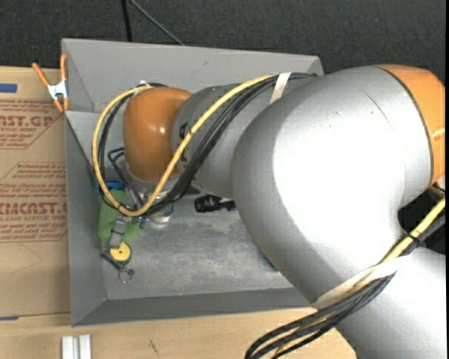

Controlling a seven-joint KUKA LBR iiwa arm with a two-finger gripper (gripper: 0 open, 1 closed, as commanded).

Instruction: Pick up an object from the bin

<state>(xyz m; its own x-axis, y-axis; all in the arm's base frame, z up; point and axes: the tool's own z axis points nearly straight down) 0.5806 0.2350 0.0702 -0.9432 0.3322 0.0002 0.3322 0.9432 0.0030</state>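
Observation:
My gripper [156, 213] shows just below the arm's orange wrist cover, low over the left part of the bin floor. A green flat thing [107, 221] lies right beside it on its left, against the bin's left wall. A small yellow round piece [120, 253] on a grey stem rests just in front of the green thing. A bit of blue [113, 194] peeks out under the cables behind the green thing. To the gripper's right lies a black elongated thing [214, 203], partly under the arm.
A tiny dark metal bit [126, 275] lies near the bin's front left corner. The arm and its yellow and black cables cover the bin's back and right side. Bare grey floor stretches along the front.

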